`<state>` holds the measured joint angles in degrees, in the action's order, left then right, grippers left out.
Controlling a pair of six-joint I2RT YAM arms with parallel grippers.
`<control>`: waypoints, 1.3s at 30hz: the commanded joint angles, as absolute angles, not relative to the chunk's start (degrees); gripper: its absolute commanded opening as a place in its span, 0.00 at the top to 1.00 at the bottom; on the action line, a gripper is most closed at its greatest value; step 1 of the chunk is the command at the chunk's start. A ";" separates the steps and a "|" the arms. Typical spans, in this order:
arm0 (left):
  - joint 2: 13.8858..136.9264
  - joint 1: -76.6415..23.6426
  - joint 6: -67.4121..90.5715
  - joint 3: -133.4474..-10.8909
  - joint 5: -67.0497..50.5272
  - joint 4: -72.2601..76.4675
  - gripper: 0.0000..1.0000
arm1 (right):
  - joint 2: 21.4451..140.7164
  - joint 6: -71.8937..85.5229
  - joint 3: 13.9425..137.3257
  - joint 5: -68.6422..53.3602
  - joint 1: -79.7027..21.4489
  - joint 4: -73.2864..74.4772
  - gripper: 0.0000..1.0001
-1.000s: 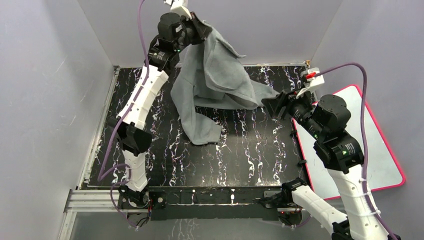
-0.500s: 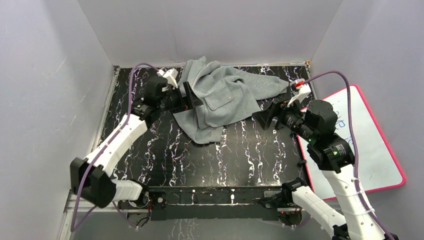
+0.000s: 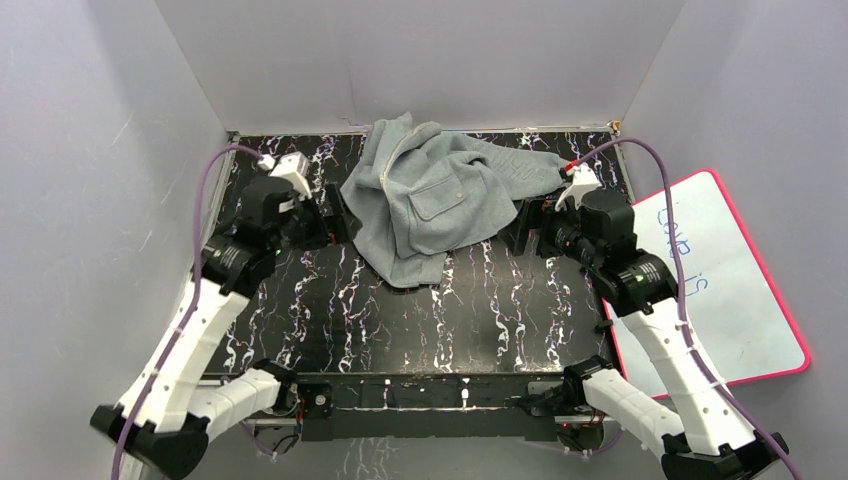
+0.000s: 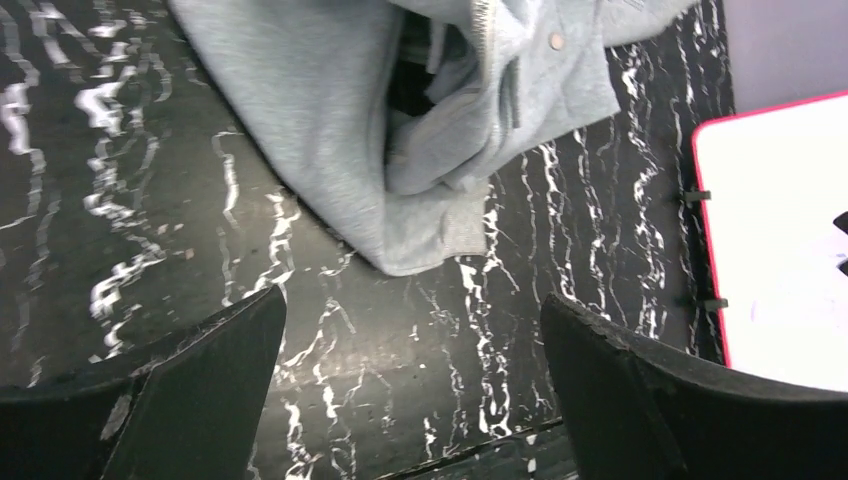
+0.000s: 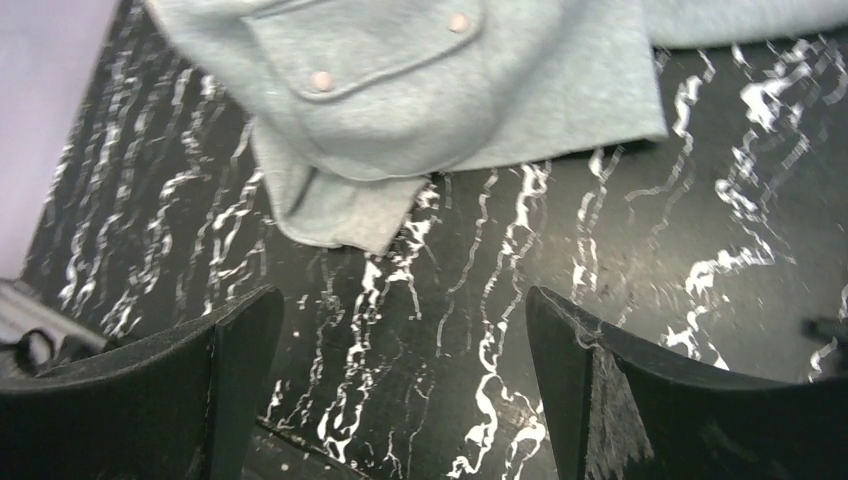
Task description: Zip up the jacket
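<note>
The light grey fleece jacket (image 3: 435,195) lies crumpled at the back middle of the black marbled table (image 3: 470,320), its buttoned pocket facing up and one sleeve stretched to the right. My left gripper (image 3: 335,215) hovers just left of the heap, open and holding nothing. My right gripper (image 3: 522,228) stands open just right of it, also with nothing in it. In the left wrist view the jacket (image 4: 400,120) shows a folded opening with a zipper edge beyond my gripper (image 4: 410,330). The right wrist view has the pocket and hem of the jacket (image 5: 400,110) ahead of the gripper (image 5: 400,330).
A white board with a red rim (image 3: 735,290) lies off the table's right side, and its corner (image 4: 790,250) appears in the left wrist view. Grey walls enclose the table on the left, back and right. A metal rail (image 3: 400,390) runs along the near edge.
The left gripper, which held the jacket high in the air, let it go and came down to the left. The jacket fell into a heap. The right gripper opened wider and came down.
</note>
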<state>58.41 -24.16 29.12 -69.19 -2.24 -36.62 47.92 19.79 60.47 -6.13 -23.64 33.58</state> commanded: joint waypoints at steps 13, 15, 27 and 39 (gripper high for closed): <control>36.56 -23.97 24.09 -63.05 9.05 -47.47 0.02 | 48.41 37.32 55.49 21.64 -23.67 39.53 0.01; 35.05 -23.91 24.04 -61.73 8.08 -47.68 0.02 | 47.53 37.94 53.62 21.52 -23.67 39.37 0.01; 29.91 -23.96 13.50 -45.78 11.05 -26.15 0.02 | 42.57 29.43 38.11 27.13 -23.71 22.41 0.01; 53.63 -22.76 -3.63 -32.45 26.95 1.29 0.02 | 49.65 6.96 23.53 41.27 -23.45 -8.00 0.02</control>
<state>48.12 -23.90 4.95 -34.65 23.00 -13.85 49.06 18.09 29.65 35.16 -23.64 10.28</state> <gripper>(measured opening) 0.983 0.984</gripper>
